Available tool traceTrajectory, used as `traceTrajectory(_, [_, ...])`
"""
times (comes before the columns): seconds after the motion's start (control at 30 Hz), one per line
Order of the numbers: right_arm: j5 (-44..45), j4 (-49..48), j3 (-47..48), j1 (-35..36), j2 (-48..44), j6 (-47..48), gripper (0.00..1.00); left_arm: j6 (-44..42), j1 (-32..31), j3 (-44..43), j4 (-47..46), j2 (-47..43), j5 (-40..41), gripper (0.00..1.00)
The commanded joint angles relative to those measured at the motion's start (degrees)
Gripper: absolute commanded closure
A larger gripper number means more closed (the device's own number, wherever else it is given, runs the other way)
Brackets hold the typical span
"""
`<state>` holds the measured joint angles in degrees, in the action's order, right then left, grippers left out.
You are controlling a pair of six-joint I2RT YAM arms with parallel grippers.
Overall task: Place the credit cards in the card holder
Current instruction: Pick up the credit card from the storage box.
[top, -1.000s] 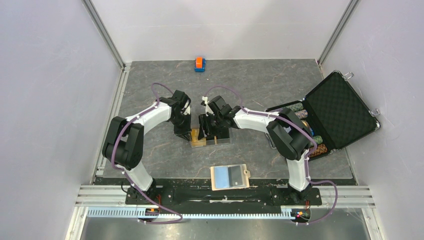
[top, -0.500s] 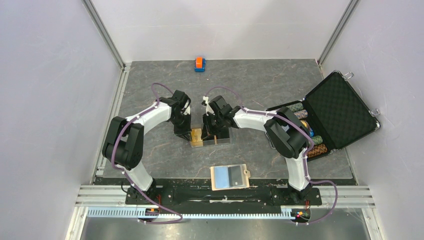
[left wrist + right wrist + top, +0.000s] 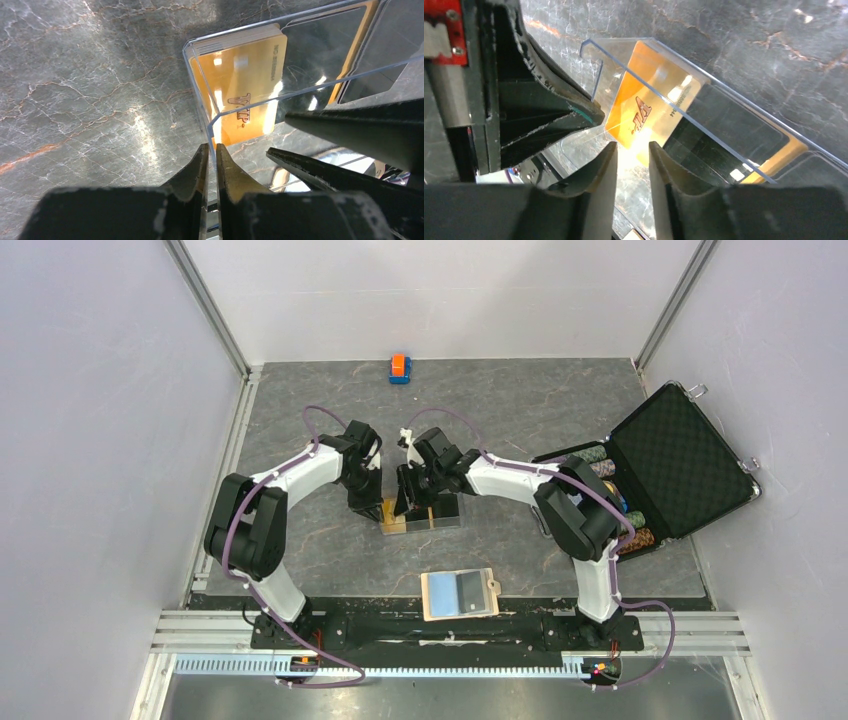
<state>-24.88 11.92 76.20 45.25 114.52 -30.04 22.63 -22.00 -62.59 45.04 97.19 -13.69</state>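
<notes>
A clear plastic box [image 3: 432, 521] stands mid-table and holds the credit cards: a gold card [image 3: 245, 85] at the left end, with a black card [image 3: 724, 130] and an orange-edged card [image 3: 785, 154] to its right. My left gripper [image 3: 372, 506] is shut on the box's thin clear wall [image 3: 212, 125] at its left corner. My right gripper [image 3: 408, 502] hangs over the box with its jaws a narrow gap apart, empty, its tips just short of the gold card's corner [image 3: 634, 122]. The tan card holder [image 3: 460, 594] lies near the front edge with a light blue card and a dark card showing in it.
An open black foam-lined case [image 3: 680, 460] with poker chips stands at the right. A small orange-and-blue block [image 3: 399, 368] sits at the far edge. Both grippers crowd the box's left end, the left one's fingers [image 3: 549, 107] close beside the right one's.
My right gripper has shifted slightly to the left and away over the box. The left gripper and the box have not moved.
</notes>
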Motion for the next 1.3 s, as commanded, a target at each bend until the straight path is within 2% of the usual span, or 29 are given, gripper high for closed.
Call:
traceTrajectory(0.0, [5.42,3.28,2.38,-0.05,-2.34,2.27,0.61,-5.07,-0.76,1.42,-0.07,-1.02,0.18,0.86])
traceTrajectory(0.13, [6.23,4.7,3.06,0.01,0.5,3.58,0.49,-4.89,-0.76,1.76,-0.03,-0.83,-0.01,0.85])
traceTrajectory(0.27, [5.48,4.15,3.07,0.77,2.97,4.14,0.49,-4.88,-0.75,2.2,-0.01,-0.82,0.05,0.85])
traceTrajectory(0.43, [3.24,1.52,2.75,2.0,4.96,3.79,0.6,-4.71,-0.73,2.12,-0.03,-0.8,0.07,0.85])
traceTrajectory(0.53, [0.85,-0.84,2.77,2.29,5.38,2.87,0.78,-4.75,-0.75,1.98,-0.03,-1.02,0.07,0.85])
traceTrajectory(0.6, [0.03,-1.73,2.87,2.29,5.25,2.32,0.96,-4.62,-0.72,1.84,-0.03,-0.89,-0.05,0.85])
traceTrajectory(0.63, [0.11,-1.66,3.11,2.29,5.08,2.35,1.0,-4.62,-0.74,1.85,-0.04,-0.88,-0.03,0.85])
traceTrajectory(1.03, [5.21,6.01,7.26,2.27,-0.42,4.97,1.0,-4.7,-0.72,1.84,-0.04,-2.04,0.37,0.85])
traceTrajectory(1.27, [5.25,6.84,7.97,2.29,-1.16,4.98,1.0,-4.73,-0.69,2.55,-0.04,-2.95,0.13,0.85])
